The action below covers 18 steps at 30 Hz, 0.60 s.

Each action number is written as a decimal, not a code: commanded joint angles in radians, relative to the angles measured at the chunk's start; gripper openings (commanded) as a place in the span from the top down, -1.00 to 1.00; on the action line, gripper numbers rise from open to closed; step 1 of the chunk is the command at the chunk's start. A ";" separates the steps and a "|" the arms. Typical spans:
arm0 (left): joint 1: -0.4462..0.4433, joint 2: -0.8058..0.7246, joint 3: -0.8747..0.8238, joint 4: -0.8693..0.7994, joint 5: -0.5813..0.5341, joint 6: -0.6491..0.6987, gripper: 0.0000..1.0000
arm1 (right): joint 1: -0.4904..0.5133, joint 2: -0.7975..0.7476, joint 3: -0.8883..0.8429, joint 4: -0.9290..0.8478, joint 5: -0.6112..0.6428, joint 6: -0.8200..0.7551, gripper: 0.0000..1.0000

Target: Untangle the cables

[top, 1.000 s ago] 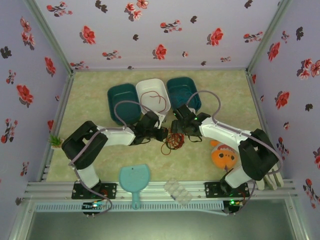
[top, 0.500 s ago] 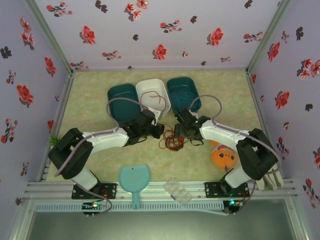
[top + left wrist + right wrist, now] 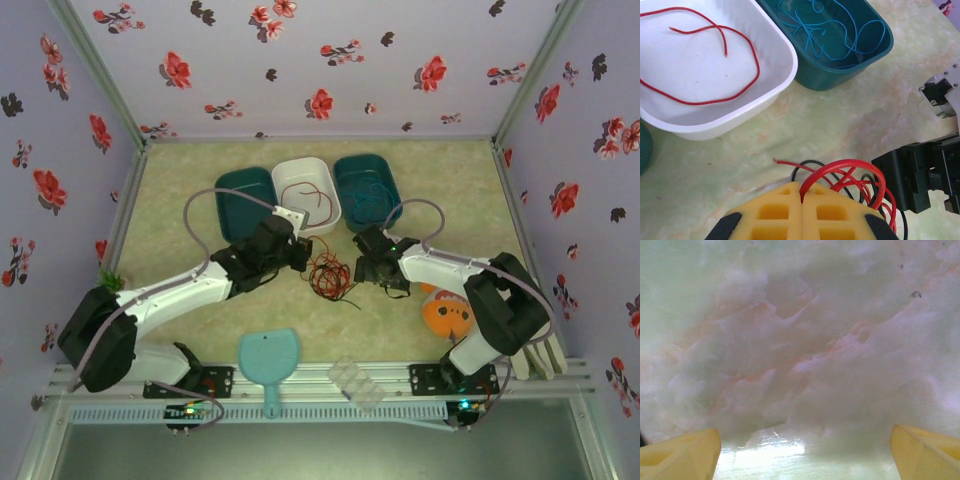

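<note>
Our left hand (image 3: 801,192) is clenched on a red strand (image 3: 840,166) of the tangle (image 3: 328,273), which lies on the counter (image 3: 715,165) between both hands, near the white bin (image 3: 790,60). Our right hand (image 3: 805,440) is spread wide over bare counter, gripping nothing. The risk, we reckon: lift now and the black wire (image 3: 807,161) rides up with the red, knots cinching tighter, since nothing pins the rest down.

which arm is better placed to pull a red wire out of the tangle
Left. The left tool is shut on a red wire of the tangle, with the white tub close ahead. The right tool is open over bare table, holding nothing.
</note>
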 commanded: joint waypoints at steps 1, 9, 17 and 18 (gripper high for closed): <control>-0.005 -0.015 0.006 -0.032 -0.033 0.027 1.00 | -0.004 -0.052 -0.015 0.021 0.006 -0.002 -0.75; -0.005 0.020 0.018 -0.022 -0.031 -0.009 1.00 | 0.054 -0.291 -0.059 0.122 0.008 -0.071 -0.79; -0.005 0.045 0.036 -0.018 -0.021 -0.037 1.00 | 0.192 -0.312 -0.058 0.254 0.037 -0.138 -0.99; -0.005 0.043 0.035 -0.017 -0.019 -0.039 1.00 | 0.201 -0.291 -0.052 0.262 0.038 -0.141 -0.99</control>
